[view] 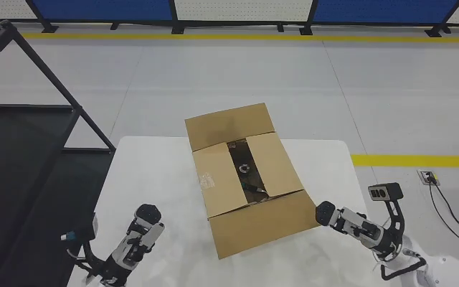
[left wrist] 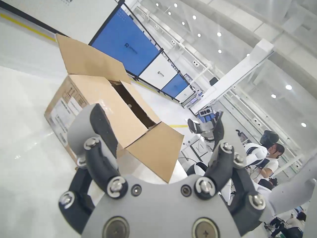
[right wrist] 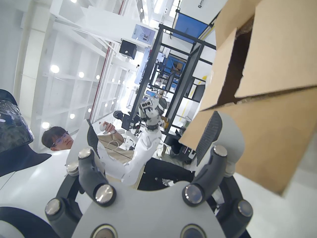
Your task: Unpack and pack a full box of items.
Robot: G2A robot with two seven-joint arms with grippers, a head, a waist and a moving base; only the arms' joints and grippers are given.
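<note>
A: Where's the box?

B: Box (view: 219,179) sits mid-counter, slightly askew. Far flap (view: 229,123) and near flap (view: 262,224) are folded outward. The two side flaps (view: 276,165) lie inward with a gap between them. Dark items (view: 246,172) show down in the gap, too small to name.

A: Jaws?

B: Left jaws spread, nothing between them, over the counter (view: 158,165) at its near left, well apart from the box. Right jaws spread too and empty, just beside the near flap's right corner. In the right wrist view that flap's edge runs close by one finger (right wrist: 210,134). Touching or not, cannot tell.

A: How will it handle?

B: Plain corrugated card, I'd judge. Flaps should be light, stiff across the panel and free to hinge at the crease. Best hold: pinch a side flap at its free edge along the gap, then swing it outward. A full box likely has some weight, but the counter looks smooth, so it may skid if a flap gets pulled sideways rather than up. The card edge could crush under a hard pinch.

A: Room?

B: Pale floor (view: 215,72) with a yellow line (view: 215,36) and blue panels (view: 100,8) at the back. A black frame (view: 43,93) stands off the counter's left. The counter extends past the box on both sides, likely where items get set down.
</note>
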